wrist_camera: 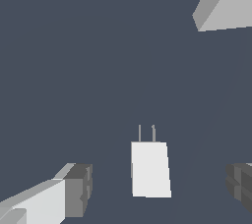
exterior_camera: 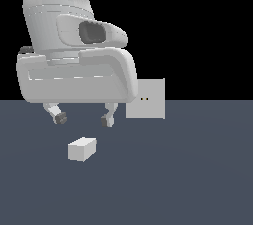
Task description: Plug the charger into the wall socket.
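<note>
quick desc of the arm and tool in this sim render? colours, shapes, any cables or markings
The arm is glossy white with rounded, smooth casings and a dark grey oval recess on the wrist link. The tool has a wide white boxy body and two slim white fingers ending in dark grey blocky pads. No cables, logos or markings visible.

light: even, flat | shadows: none cast | focus: sharp | render: coarse, jagged edges

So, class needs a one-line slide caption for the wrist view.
Open claw straddling the charger on the floor, its two prongs facing the wall socket.
</note>
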Robot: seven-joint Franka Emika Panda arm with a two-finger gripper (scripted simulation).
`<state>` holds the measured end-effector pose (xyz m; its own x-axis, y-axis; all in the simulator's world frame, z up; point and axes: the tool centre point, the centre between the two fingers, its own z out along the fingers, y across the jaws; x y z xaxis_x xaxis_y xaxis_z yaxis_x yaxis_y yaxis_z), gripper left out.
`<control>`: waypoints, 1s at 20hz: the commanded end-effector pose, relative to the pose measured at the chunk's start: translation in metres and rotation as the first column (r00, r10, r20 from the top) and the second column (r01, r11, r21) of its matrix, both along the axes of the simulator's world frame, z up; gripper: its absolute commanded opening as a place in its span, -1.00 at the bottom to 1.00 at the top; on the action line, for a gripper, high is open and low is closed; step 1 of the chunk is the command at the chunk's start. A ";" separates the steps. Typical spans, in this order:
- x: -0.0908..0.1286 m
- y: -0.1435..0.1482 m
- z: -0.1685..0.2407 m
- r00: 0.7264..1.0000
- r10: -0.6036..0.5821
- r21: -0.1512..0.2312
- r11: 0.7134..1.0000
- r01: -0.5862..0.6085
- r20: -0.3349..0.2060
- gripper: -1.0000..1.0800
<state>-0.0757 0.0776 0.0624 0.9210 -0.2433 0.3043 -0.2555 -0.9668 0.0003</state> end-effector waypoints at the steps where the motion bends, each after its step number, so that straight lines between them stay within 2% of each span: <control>1: 0.000 0.000 0.000 1.000 -0.001 0.000 1.000 0.001 0.000 0.92; 20: -0.001 0.000 -0.051 1.000 -0.003 0.001 1.000 0.003 0.001 0.92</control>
<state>-0.0766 0.0770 0.0127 0.9203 -0.2461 0.3041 -0.2583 -0.9661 -0.0001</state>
